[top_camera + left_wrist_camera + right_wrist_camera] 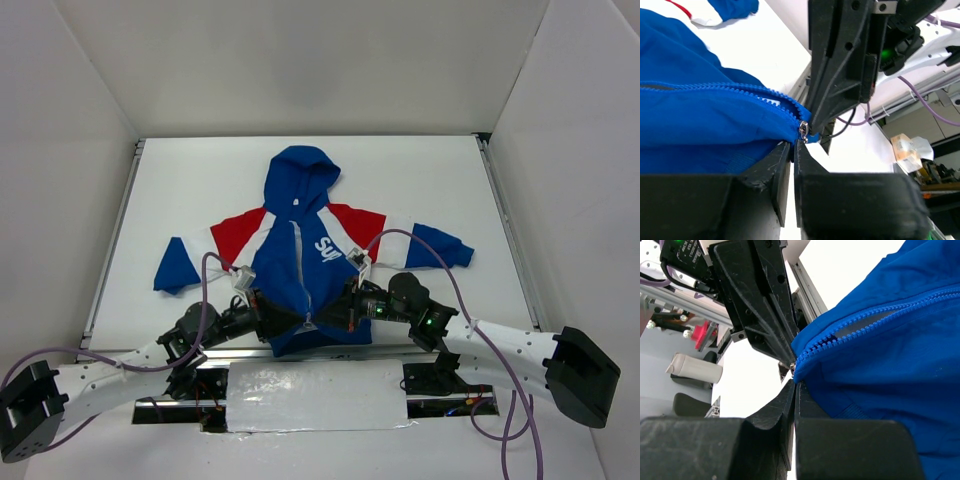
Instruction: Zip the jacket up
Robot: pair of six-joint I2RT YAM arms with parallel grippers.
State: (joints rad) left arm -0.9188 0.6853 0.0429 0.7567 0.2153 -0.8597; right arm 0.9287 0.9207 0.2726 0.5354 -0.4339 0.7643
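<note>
Jacket (pixel 300 270) flat, hem at near edge of worktop (pixel 450 180); bare worktop beyond hood.
Left fingers (pixel 772 172) and right fingers (pixel 782 405) pinched closed on hem beside slider (pixel 803 128); teeth parted above.

Our left arm (pixel 100 378) and right arm (pixel 500 345) wear white, dotted shells with black joints. Purple cables (pixel 204 300) loop off both. The left end effector (pixel 792 145) and right end effector (pixel 794 385) are matte black.
</note>
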